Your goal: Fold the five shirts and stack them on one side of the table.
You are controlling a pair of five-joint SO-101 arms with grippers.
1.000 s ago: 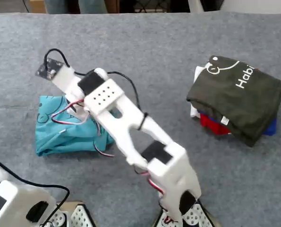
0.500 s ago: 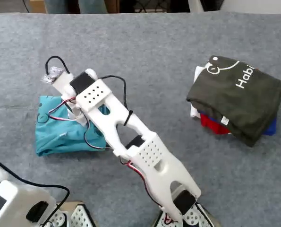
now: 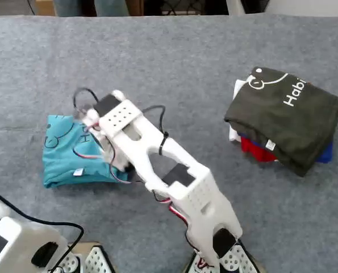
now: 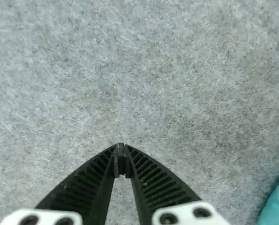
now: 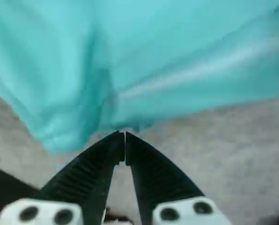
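Teal shirt [image 3: 66,162] lies roughly folded on left of table [image 3: 186,57], well apart from stack [image 3: 285,122] of folded shirts on right, dark one on top.

Right gripper [image 5: 121,138]: jaws closed, tips at shirt's near edge; cannot tell if cloth is pinched.

Left gripper [image 4: 120,150]: jaws closed over bare table, holding nothing.

Shirt likely light, limp and prone to unfolding when lifted. Best to pinch through all layers at folded edge, or slide it.

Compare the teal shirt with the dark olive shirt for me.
The teal shirt lies alone on the grey table; the dark olive shirt tops a stack of other folded shirts. The teal shirt looks rumpled, the dark olive shirt flatter and squarer. The right claw sits at the teal shirt's edge; no arm is near the dark olive shirt. Both are folded and printed.
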